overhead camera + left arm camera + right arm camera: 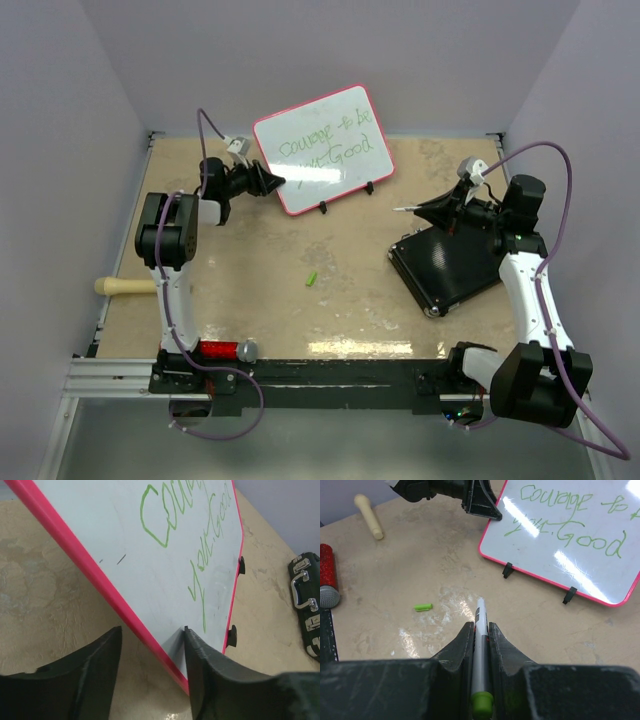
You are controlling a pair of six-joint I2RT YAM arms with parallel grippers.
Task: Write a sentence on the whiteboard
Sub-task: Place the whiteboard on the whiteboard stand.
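Standing propped on two small black feet at the far middle of the tan counter (260, 290), the whiteboard (325, 150), glossy white and rectangular with a thin red rim, carries two lines of green handwriting. The left claw (152, 630) sits at the board's left edge with its black fingers parted. The red rim passes between them, and a gap shows on the outer side, so the board is straddled rather than pinched. The right claw (480, 626) is well apart from the board, over the black rectangular case (450, 265), and is clamped narrowly on a slim white marker with a green end (480, 650), tip pointing forward. A small green cap (423, 607) lies loose on the counter between the arms.

With the writing apparently in place, the step in hand reads as freeing the board's edge. Done well, both fingers spread evenly until neither touches rim or face, and only then does the claw back straight off along its own line. Any sideways drag could tip or turn a board that rests only on its feet. The marker tip should meanwhile stay off every surface.
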